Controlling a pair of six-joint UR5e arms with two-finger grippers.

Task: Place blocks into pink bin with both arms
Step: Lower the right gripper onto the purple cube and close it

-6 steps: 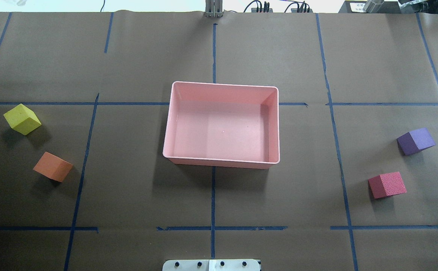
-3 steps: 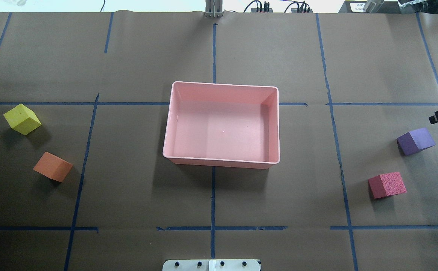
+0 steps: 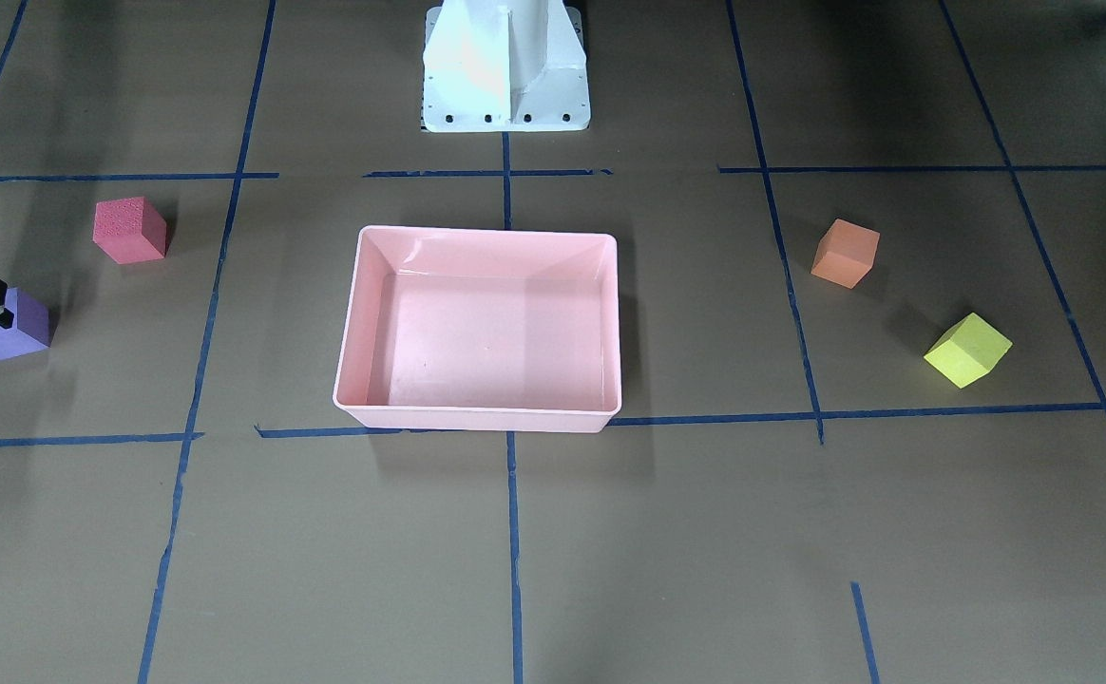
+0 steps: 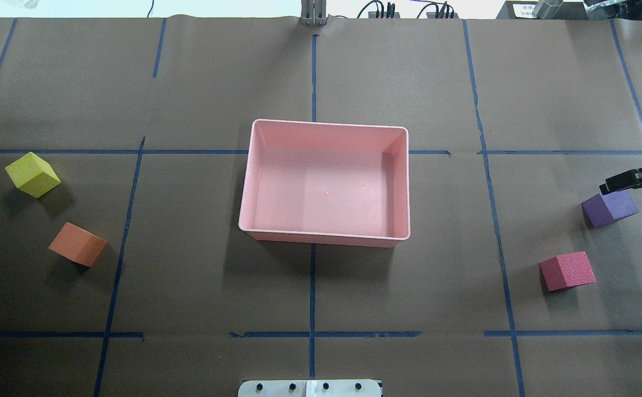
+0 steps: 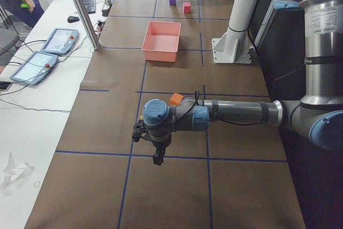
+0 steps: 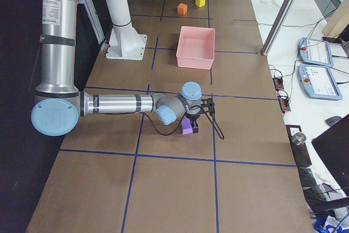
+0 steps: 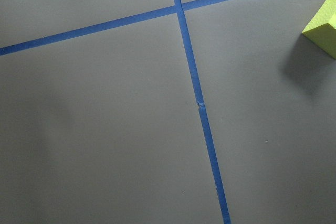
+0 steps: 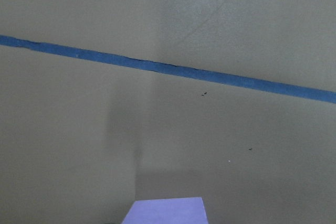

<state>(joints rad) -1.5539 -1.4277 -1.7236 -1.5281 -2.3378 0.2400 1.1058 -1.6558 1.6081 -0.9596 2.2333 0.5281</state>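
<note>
The right gripper (image 6: 194, 119) hangs just above the purple block (image 4: 609, 207), holding nothing; its jaw opening cannot be determined. The block lies below and slightly robot-side of it.

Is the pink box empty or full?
Empty: the pale pink plastic bin shows a bare floor, and all four foam cubes sit outside it.

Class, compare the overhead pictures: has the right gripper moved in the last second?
Yes. The right gripper has come in from the view's right edge, toward the unmoved purple block.
</note>
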